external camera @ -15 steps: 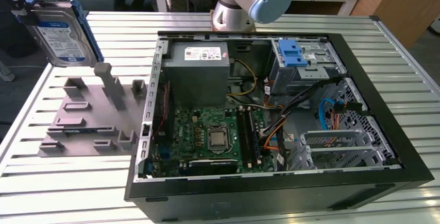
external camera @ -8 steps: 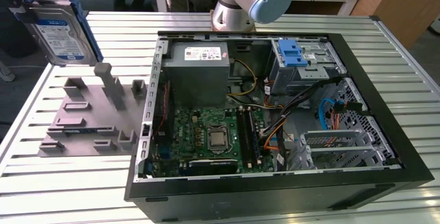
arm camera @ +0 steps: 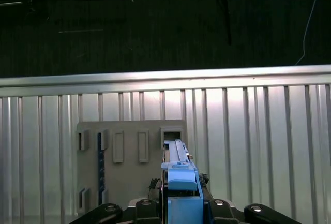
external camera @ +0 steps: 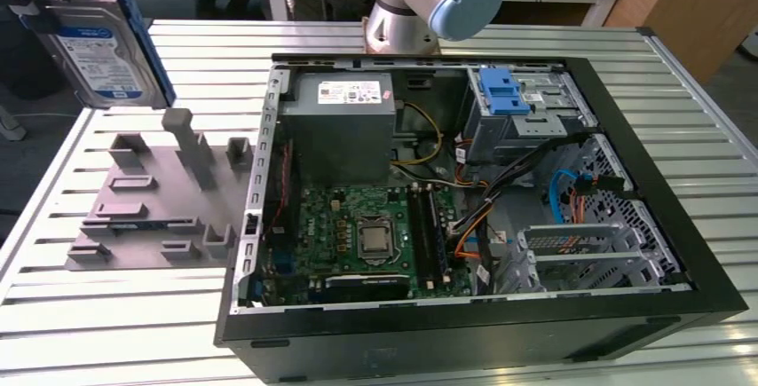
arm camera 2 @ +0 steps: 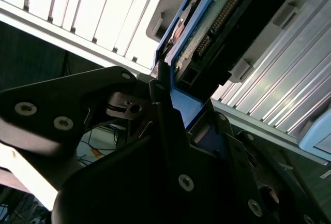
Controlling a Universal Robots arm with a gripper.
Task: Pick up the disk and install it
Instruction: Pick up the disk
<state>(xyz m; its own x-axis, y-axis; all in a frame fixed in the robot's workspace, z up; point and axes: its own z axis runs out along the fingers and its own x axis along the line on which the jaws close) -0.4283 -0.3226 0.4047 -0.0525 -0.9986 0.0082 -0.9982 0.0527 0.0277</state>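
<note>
The disk (external camera: 101, 49) has a smooth blue plastic frame; the table (external camera: 119, 315) is ribbed, shiny metal.

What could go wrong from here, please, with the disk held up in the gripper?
The gripper holds the disk by one edge of its blue bracket, so it may tilt or slip. Loose cables lie beside the drive cage and might snag it. Upright posts of the grey fixture stand beneath it; a low move could clip them.
</note>
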